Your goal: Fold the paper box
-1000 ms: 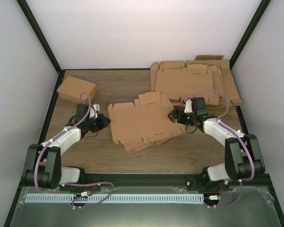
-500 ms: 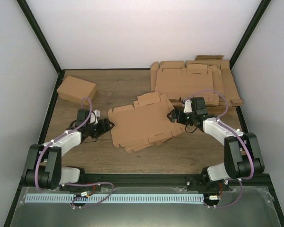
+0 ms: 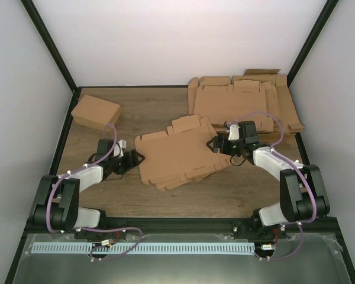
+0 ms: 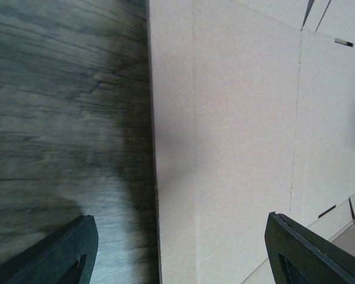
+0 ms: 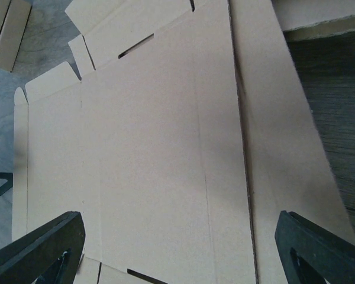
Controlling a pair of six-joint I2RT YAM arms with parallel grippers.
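Paper box (image 3: pixel 177 155) one, flat; folded box (image 3: pixel 95 112) one; blank pile (image 3: pixel 242 100) one

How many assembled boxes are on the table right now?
1. The folded box sits at the far-left corner. The rest is flat cardboard: centre sheets, far-right pile. None seems hidden.

Your left gripper (image 3: pixel 134 157) sits low at the left, pointing right, jaws spread wide; your right gripper (image 3: pixel 216 145) faces it from the right, slightly farther, jaws equally wide
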